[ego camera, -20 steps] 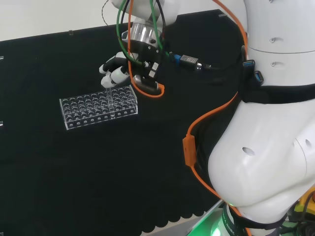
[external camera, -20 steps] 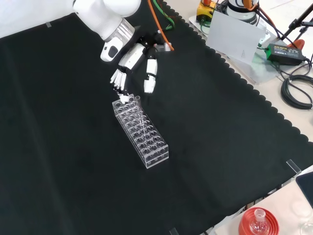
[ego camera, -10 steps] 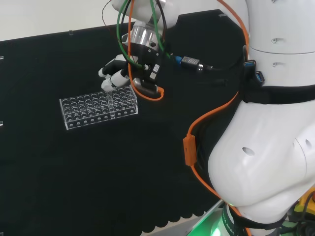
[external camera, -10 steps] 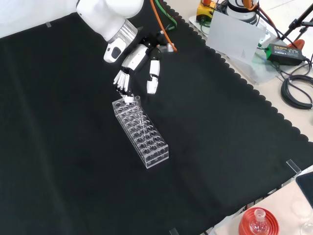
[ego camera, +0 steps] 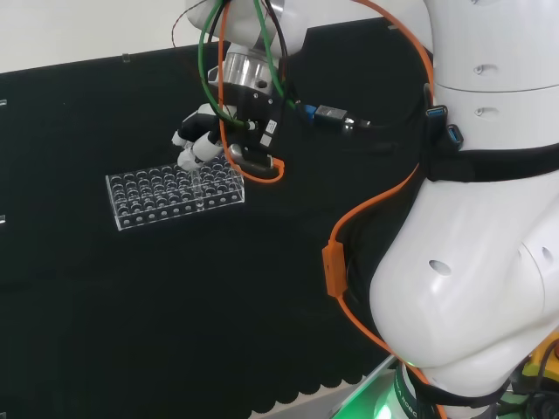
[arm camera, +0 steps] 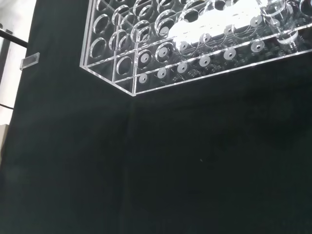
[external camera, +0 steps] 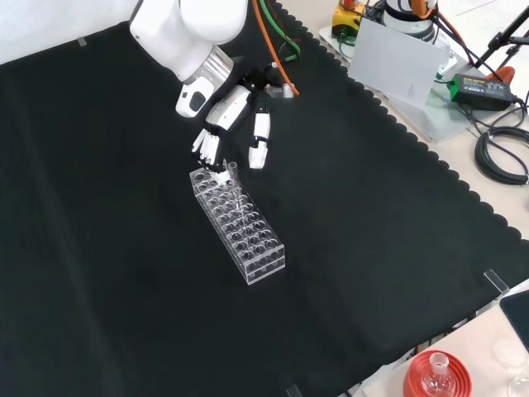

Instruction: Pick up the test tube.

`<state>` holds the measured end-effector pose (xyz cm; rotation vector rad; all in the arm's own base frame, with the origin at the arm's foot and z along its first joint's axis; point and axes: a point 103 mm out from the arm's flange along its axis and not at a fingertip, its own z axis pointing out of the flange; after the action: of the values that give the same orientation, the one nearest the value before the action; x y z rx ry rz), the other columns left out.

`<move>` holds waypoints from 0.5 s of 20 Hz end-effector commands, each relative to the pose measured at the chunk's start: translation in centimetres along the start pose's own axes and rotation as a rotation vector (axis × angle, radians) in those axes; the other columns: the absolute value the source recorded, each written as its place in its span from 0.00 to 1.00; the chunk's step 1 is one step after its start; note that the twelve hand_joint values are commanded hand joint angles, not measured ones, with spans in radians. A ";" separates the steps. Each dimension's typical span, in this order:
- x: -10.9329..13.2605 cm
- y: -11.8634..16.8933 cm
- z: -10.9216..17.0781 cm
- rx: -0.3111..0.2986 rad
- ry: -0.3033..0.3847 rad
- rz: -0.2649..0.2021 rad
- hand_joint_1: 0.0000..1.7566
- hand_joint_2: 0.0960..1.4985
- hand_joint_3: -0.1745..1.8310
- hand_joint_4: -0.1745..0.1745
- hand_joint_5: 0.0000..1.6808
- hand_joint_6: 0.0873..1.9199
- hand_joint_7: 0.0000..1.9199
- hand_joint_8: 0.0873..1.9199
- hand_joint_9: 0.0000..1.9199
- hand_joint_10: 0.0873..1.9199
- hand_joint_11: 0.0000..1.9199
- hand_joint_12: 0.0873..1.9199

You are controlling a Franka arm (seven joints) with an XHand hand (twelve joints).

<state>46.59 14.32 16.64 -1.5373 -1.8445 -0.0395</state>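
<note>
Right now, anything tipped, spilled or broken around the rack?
Nothing stands out. The clear rack sits flat on the black cloth, no spill or breakage visible. The hand is above the rack's far end, where a test tube stands upright.

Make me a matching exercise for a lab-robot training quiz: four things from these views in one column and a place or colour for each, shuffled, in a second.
Things:
1. hand
2. clear tube rack
3. orange cable
4. red ribbed stand

Places or colours:
A. loops down along the white arm in the head view
B. at the front view's bottom right, off the black cloth, with a flask on it
C. lying on the black cloth near its middle
D. black and white, just over the rack's end nearest the arm

Pairs: 1-D, 2-C, 3-A, 4-B
</note>
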 end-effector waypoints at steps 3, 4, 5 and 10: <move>-0.4 0.1 0.4 0.007 -0.032 0.009 0.64 0.68 0.00 0.37 0.25 0.36 0.24 0.41 0.18 0.46 0.00 0.78; -0.4 0.1 0.4 0.008 -0.033 0.012 0.65 0.68 0.00 0.36 0.25 0.37 0.25 0.41 0.18 0.46 0.00 0.79; -0.5 0.1 0.5 0.007 -0.035 0.014 0.66 0.68 0.00 0.36 0.26 0.37 0.25 0.41 0.18 0.46 0.00 0.79; -0.6 0.0 0.4 -0.002 -0.041 0.011 0.67 0.70 0.00 0.36 0.26 0.40 0.28 0.41 0.20 0.46 0.00 0.80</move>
<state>46.42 14.10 16.00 -1.5559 -1.8614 -0.0021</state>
